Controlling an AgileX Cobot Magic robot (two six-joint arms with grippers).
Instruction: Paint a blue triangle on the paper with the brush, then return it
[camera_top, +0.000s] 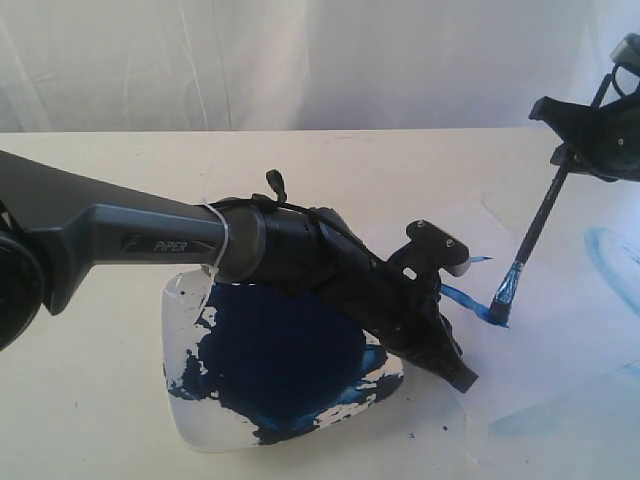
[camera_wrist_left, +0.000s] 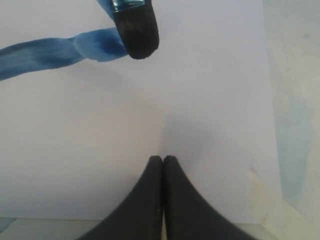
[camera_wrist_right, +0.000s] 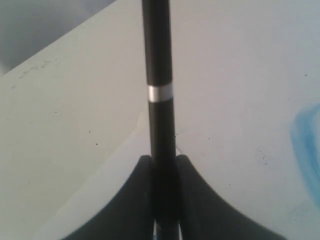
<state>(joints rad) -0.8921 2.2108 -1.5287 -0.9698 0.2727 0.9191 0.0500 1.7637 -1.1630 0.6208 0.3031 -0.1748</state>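
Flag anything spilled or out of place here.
A pale blue curved smear sits beyond the brush, apparently on the table beside the paper. The plate has dark blue paint blotched out to its rim.

- The lettering (camera_top: 171, 245) "PiPER", in pale slanted capitals with a small "i", stands on the dark grey casing of the left arm (camera_top: 100, 225) in the exterior view and runs along the arm's length.
- Just beside the word, on the same casing, sits a small pale logo mark (camera_top: 132, 243), too small to make out.
- Neither wrist view shows anything legible.
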